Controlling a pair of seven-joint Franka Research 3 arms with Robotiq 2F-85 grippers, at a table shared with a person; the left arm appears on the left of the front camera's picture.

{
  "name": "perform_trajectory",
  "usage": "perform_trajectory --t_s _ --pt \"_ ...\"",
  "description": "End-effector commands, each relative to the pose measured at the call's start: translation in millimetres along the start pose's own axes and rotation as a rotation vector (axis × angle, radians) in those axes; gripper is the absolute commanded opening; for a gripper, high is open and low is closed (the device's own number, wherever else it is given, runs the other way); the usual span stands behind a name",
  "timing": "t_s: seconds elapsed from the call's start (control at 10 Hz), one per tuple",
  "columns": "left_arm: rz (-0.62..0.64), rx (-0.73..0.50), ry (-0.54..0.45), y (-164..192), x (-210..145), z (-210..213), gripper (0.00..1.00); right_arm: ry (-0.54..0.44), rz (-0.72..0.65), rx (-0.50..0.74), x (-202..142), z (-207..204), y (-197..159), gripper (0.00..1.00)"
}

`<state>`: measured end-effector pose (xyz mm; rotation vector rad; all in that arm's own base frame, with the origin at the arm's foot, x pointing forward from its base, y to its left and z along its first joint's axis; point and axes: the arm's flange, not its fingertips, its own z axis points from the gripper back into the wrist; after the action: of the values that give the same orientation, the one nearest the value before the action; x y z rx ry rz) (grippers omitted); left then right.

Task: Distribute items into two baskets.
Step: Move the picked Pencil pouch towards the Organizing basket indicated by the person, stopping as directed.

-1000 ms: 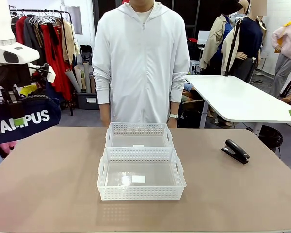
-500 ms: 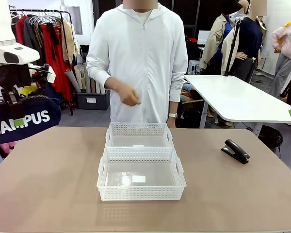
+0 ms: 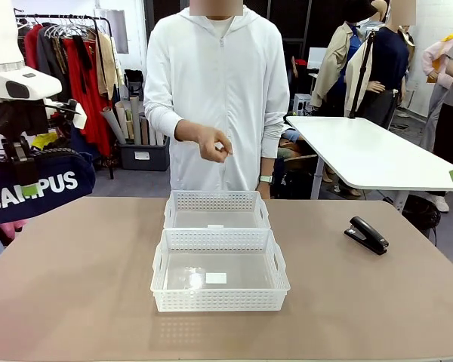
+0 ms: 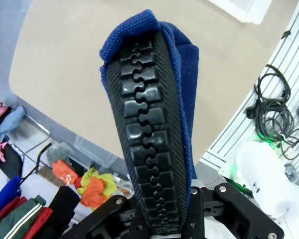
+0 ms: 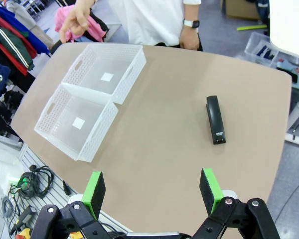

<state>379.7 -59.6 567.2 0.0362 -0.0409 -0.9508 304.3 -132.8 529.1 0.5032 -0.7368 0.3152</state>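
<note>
My left gripper [image 3: 26,182] hangs high over the table's left edge, shut on the navy-blue pouch [image 3: 41,187] with white "CAMPUS" lettering. In the left wrist view the pouch [image 4: 182,99] stands up between the jaws of that gripper [image 4: 159,219], its black zipper facing the camera. Two white lattice baskets sit end to end at the table's middle, the near basket [image 3: 219,299] and the far basket [image 3: 215,200], both holding nothing. They appear again as near basket [image 5: 103,130] and far basket [image 5: 133,68]. The black stapler [image 3: 366,234] [image 5: 215,120] lies on the right. My right gripper [image 5: 152,191] is open, well above the table.
A person in a white hoodie stands at the far side, one hand [image 3: 214,143] raised in front of the chest. A clothes rack [image 3: 75,68] stands at back left and a white table [image 3: 370,151] at back right. Cables [image 5: 35,177] lie below the table's near edge.
The person's hand has come up from the side and moved to the front of the chest. Both arms and the pouch have stayed where they were.
</note>
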Motion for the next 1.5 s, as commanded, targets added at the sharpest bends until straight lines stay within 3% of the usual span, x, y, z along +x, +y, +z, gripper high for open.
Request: perform_trajectory --t_s 0.0,0.9,1.4 --pt "0.001 0.005 -0.005 -3 -2 1 0.0 -0.02 0.002 0.02 2 0 1 1.0" --pt "0.001 0.005 -0.005 -3 -2 1 0.0 -0.02 0.002 0.02 2 0 1 1.0" --pt "-0.033 -0.009 -0.021 24 5 3 0.0 -0.02 0.002 0.02 2 0 1 1.0"
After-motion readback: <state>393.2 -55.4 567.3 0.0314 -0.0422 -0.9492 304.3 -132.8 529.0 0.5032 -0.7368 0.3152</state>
